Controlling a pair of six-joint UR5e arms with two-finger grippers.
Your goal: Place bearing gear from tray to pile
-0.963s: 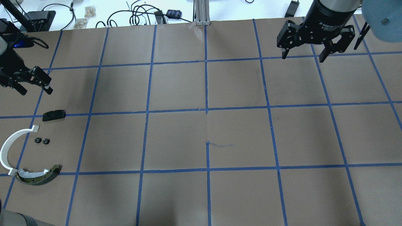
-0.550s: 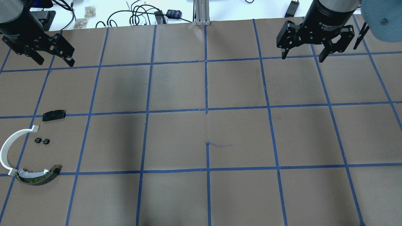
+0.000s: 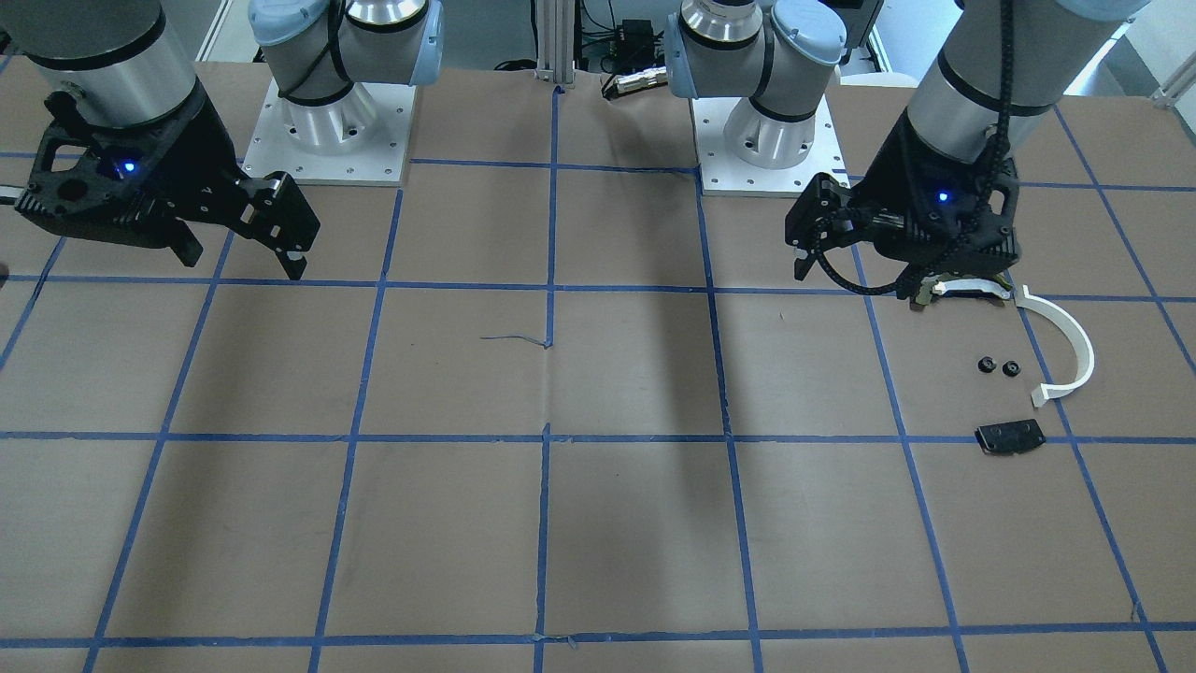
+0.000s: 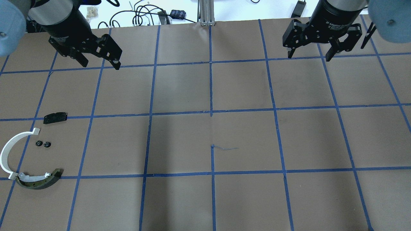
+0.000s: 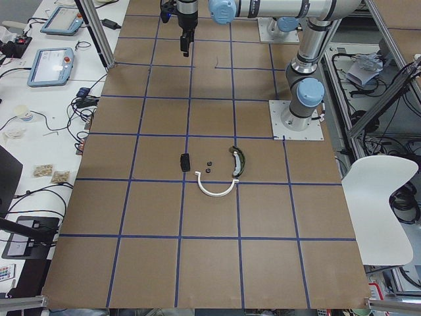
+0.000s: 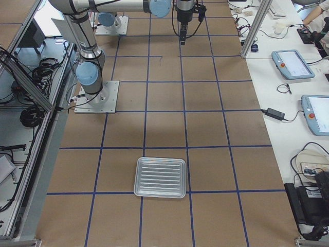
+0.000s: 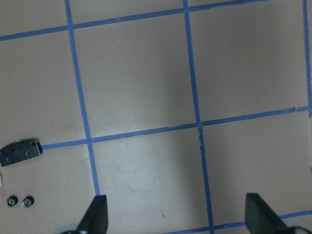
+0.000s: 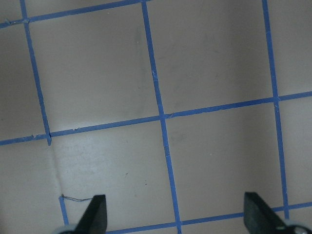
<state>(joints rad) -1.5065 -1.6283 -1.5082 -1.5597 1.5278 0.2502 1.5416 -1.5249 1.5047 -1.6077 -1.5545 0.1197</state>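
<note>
My left gripper [image 4: 100, 63], spread and empty, has withdrawn to the upper left; two gears [image 4: 42, 144] lie in the pile [image 4: 38, 183].

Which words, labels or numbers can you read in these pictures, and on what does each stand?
"2F Adaptive": white print on the right gripper; the rest of the line is blurred.
Left gripper: faint print, too blurred to read.
Tablets: screens too small to read.
Nothing else is legible.
</note>
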